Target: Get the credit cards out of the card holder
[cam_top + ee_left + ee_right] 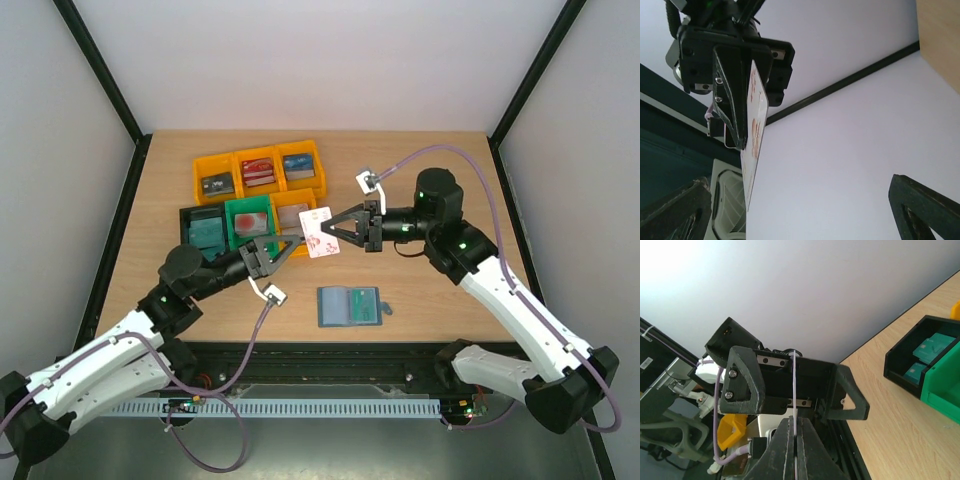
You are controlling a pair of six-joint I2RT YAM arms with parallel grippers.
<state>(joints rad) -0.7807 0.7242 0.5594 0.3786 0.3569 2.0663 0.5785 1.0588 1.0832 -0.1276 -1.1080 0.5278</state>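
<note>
My right gripper (337,232) is shut on a white-and-red credit card (321,233) and holds it face up above the table. The card also shows edge-on in the right wrist view (795,385) and at a slant in the left wrist view (753,130). My left gripper (291,240) is open, with its jaws on either side of the card's free end and not touching it. The teal-blue card holder (349,306) lies open on the table near the front, with a teal card (364,306) in a sleeve.
Three orange bins (259,170) stand at the back, each with a card. In front of them are a black bin (203,230) with teal cards, a green bin (250,222) and another orange bin (290,208). The black and green bins also show in the right wrist view (925,357).
</note>
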